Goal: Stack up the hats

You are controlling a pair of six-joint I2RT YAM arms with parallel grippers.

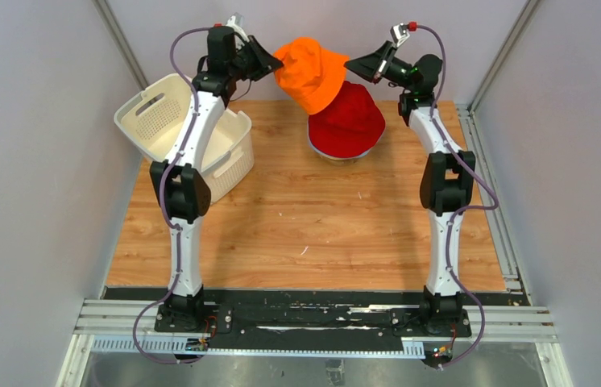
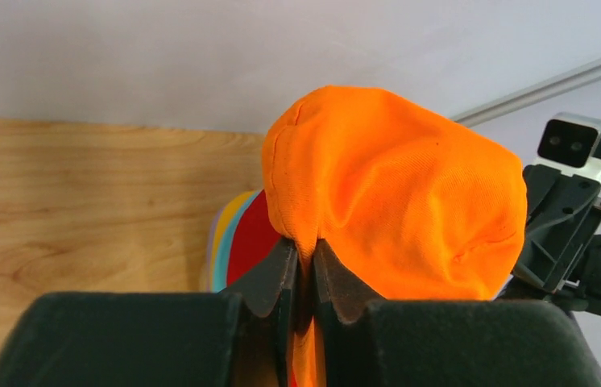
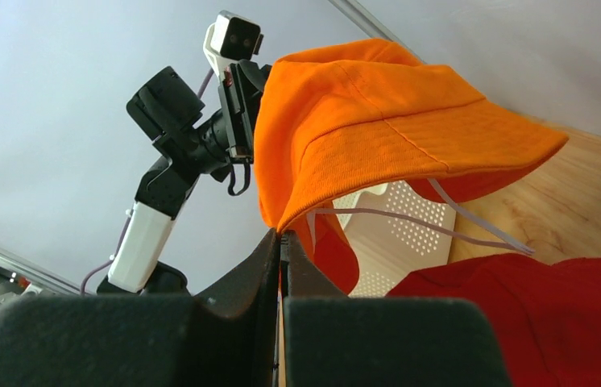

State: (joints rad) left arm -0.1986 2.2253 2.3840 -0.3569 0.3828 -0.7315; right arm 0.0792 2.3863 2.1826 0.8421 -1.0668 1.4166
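The orange hat [image 1: 311, 71] hangs in the air between both grippers, above the back of the table. My left gripper [image 1: 271, 64] is shut on its left side; the fabric is pinched between the jaws in the left wrist view [image 2: 306, 250]. My right gripper [image 1: 351, 63] is shut on the brim edge [image 3: 282, 234]. Below it the red hat [image 1: 346, 121] tops a stack; yellow [image 2: 230, 211] and teal [image 2: 221, 258] brims and a thin lavender edge peek out under it. The orange hat [image 3: 378, 113] fills the right wrist view, with the red hat [image 3: 555, 314] beneath.
A white perforated basket [image 1: 152, 117] stands tilted at the back left, behind my left arm; it also shows in the right wrist view [image 3: 398, 218]. Grey walls close the back and sides. Thin hat cords [image 3: 410, 216] dangle under the orange hat.
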